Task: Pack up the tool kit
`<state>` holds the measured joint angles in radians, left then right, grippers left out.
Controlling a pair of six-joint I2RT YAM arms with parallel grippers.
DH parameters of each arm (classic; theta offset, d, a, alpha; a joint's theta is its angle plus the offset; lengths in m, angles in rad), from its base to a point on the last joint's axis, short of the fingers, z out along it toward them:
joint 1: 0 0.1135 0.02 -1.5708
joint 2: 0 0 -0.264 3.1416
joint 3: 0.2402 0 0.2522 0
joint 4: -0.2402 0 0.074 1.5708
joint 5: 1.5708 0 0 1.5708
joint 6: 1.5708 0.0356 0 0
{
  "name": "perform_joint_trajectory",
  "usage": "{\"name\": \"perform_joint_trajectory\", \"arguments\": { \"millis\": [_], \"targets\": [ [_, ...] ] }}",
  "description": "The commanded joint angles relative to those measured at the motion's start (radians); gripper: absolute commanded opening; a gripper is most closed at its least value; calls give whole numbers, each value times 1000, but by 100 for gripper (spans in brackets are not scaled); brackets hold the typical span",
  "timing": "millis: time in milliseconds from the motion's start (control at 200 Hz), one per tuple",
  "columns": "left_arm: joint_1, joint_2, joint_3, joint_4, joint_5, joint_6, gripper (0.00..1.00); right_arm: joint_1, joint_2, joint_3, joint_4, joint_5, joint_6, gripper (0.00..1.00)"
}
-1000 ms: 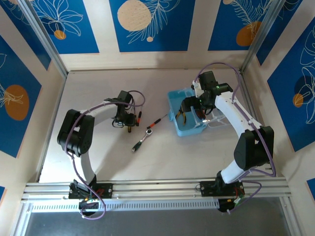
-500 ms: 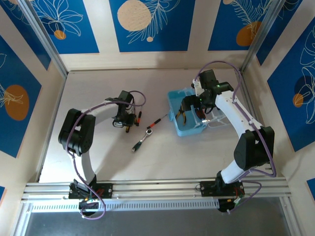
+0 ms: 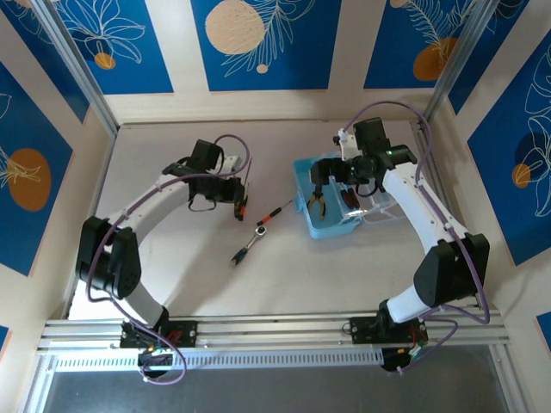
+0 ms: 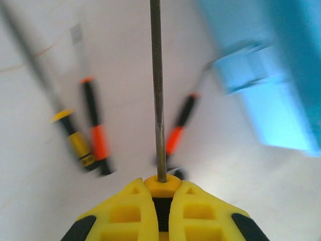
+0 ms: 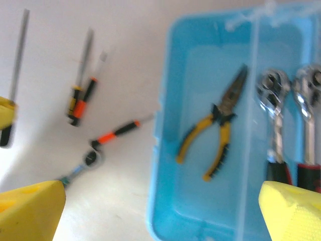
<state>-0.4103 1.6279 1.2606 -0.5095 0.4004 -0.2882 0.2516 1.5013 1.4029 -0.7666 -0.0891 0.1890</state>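
The light-blue case (image 3: 331, 227) lies open right of centre, its clear lid (image 3: 379, 209) folded out to the right. Inside the case (image 5: 163, 150) are yellow-handled pliers (image 5: 220, 130) and two ratchet wrenches (image 5: 273, 95). My right gripper (image 5: 161, 196) hangs open above the case with nothing between its fingers, seen from above as the right gripper (image 3: 325, 174). My left gripper (image 4: 162, 201) is shut on a yellow-collared screwdriver (image 4: 157, 90), held off the table left of the case, the left gripper (image 3: 232, 188) in the top view.
On the table between the arms lie two short screwdrivers (image 4: 93, 125) side by side, a red-and-black screwdriver (image 3: 274, 212) and a ratchet wrench (image 3: 250, 243). Side walls enclose the table on both sides and at the back.
The left arm has stretched out and lifted away from the table with the screwdriver in its jaws. The right gripper has drawn back a little toward the far side of the case.
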Motion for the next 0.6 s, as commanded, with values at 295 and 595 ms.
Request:
{"name": "perform_joint_trajectory", "arguments": {
  "millis": [295, 595],
  "targets": [
    [-114, 25, 27, 426, 377, -249, 0, 84, 73, 60, 238, -163, 253, 72],
    [-130, 44, 33, 458, 387, -267, 0, 129, 120, 90, 282, -190, 280, 57]
  ]
}}
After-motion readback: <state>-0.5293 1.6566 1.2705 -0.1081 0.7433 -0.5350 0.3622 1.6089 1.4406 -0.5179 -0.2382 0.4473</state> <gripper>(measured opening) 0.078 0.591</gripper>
